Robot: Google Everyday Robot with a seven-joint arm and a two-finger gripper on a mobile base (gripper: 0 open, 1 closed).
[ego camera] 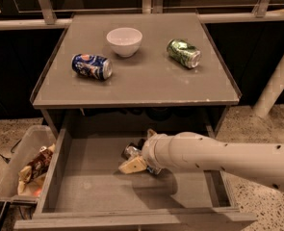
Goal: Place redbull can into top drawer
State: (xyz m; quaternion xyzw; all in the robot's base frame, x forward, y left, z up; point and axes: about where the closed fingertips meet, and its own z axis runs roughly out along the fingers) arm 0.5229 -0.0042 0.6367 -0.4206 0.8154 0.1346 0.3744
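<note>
The top drawer (pixel 91 191) of the grey cabinet is pulled open at the front. My gripper (pixel 133 158) reaches into it from the right, at the end of a thick white arm (pixel 213 155). Its cream fingers (pixel 133 165) are open around the redbull can (pixel 130 151). Only the can's silver end shows, low over the drawer's flat bottom near the middle back. The rest of the can is hidden by the gripper and arm.
On the cabinet top (pixel 141 83) lie a dark blue can (pixel 91 66) at the left and a green can (pixel 184 53) at the right, with a white bowl (pixel 124 41) behind them. A clear plastic bin (pixel 21 165) holding snack packets stands left of the drawer.
</note>
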